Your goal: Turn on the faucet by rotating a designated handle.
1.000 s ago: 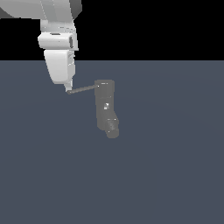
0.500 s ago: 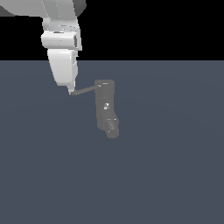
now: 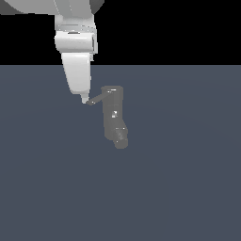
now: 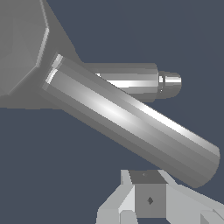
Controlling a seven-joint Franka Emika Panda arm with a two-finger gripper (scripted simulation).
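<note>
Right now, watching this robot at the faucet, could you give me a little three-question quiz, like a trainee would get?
1. True or false: the handle sticks out of the faucet toward the exterior view's left.
2. Where is the claw? A) over the spout B) at the handle's free end C) far from the faucet
3. Fill in: the spout end points toward the exterior view's lower ____.

Key:
1. True.
2. B; whether it touches the rod cannot be told.
3. Right.
</note>
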